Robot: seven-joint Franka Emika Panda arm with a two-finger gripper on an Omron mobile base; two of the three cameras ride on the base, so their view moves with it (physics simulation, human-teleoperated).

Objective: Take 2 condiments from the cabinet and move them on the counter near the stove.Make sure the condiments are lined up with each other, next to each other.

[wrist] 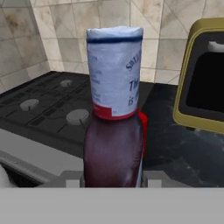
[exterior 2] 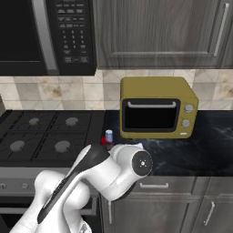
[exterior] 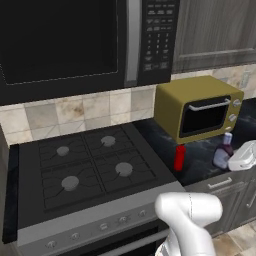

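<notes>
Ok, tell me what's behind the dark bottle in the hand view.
A sliver of the red squeeze bottle shows past the dark bottle's right edge, standing on the counter beside the stove. The dark bottle covers the rest of it, cap included.

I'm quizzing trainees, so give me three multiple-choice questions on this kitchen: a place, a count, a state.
1. Where is the red bottle? A on a burner; B on the counter between stove and toaster oven; C inside the microwave.
2. How many burners has the stove? A two; B four; C six.
3. The gripper is: A wide open; B shut on the dark bottle; C shut on nothing.
Answers: B, it stands beside the stove's edge; B, four caps show; B, the bottle sits between its fingertips.
</notes>
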